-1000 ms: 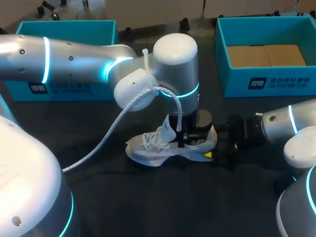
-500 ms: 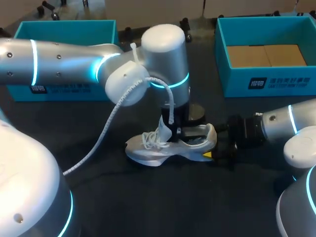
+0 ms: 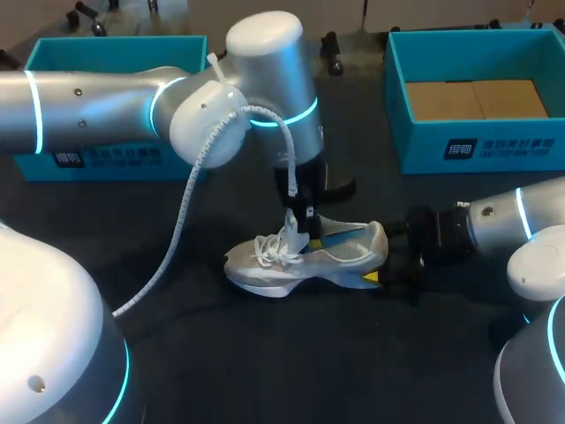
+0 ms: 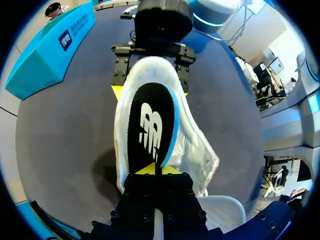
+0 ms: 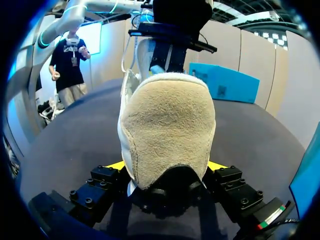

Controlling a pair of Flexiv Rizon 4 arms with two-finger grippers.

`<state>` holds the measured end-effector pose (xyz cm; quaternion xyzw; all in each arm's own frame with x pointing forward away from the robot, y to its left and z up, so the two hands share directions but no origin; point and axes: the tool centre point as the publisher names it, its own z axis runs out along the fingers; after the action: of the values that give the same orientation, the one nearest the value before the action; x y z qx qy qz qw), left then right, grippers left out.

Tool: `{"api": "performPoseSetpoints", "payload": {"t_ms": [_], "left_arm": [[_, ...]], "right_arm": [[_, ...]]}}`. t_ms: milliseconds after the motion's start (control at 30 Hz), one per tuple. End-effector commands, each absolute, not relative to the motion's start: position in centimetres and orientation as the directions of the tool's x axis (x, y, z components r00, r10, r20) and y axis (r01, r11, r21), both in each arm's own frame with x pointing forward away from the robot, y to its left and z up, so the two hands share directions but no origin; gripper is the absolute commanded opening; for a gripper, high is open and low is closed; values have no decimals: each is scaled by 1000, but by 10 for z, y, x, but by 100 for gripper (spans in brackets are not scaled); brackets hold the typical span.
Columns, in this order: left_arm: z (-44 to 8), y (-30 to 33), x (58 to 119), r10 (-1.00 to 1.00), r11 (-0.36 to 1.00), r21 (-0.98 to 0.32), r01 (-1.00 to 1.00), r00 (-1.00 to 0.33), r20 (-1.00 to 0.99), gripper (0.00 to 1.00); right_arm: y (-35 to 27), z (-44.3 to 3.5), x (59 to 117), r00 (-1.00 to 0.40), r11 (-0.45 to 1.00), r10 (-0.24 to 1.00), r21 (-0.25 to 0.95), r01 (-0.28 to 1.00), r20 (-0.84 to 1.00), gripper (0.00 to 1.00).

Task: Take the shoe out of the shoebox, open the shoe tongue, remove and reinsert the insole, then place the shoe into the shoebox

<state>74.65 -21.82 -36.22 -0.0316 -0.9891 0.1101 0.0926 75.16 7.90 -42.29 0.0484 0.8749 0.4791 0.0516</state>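
The shoe (image 3: 309, 259) lies on its sole in the middle of the dark worktop (image 3: 265, 353), toe to the left and heel to the right. It is a low running shoe with a pale grey-white upper, loose white laces (image 3: 275, 247) bunched over the front and a white sole. From behind, the heel is a patch of tan suede with a white border.

The left gripper (image 4: 155, 170) comes down from above onto the middle of the shoe, just behind the laces. Its yellow tips are pinched together on the middle of the insole (image 4: 150, 125). The insole is black with a bright blue edge and a white logo on its top face. It is tilted in the shoe's opening, with its back end lifted and its front part still in the toe.

The right gripper (image 3: 388, 269) reaches in low from the right, level with the worktop. Its two fingers clamp the heel of the shoe from both sides, with the yellow tips pressed against the suede.

Two teal boxes stand at the far edge. The left box (image 3: 115, 41) sits behind the left arm. The right box (image 3: 494, 146) stands well apart from the shoe and has brown cardboard (image 3: 477, 99) lying flat in its bottom.
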Motion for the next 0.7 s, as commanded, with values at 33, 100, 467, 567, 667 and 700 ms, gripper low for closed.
{"api": "performPoseSetpoints", "payload": {"t_ms": [33,100,467,567,667,700], "left_arm": [[-352,-214,746,82,971,-236,38,-980,182,0],[-350,-216,745,80,969,-243,34,-980,183,0],[-328,-237,735,94,948,-319,20,-971,218,0],[-325,-243,733,95,942,-336,13,-969,229,0],[-322,-250,730,96,939,-345,9,-967,237,0],[-322,-253,729,97,938,-347,9,-967,237,0]], "right_arm": [[80,-425,752,-990,538,137,842,36,-46,0],[80,-425,752,-990,538,137,842,36,-46,0],[80,-425,752,-990,538,137,842,36,-46,0],[80,-425,752,-990,538,137,842,36,-46,0],[80,-425,752,-990,538,137,842,36,-46,0],[80,-425,752,-990,538,137,842,36,-46,0]]}}
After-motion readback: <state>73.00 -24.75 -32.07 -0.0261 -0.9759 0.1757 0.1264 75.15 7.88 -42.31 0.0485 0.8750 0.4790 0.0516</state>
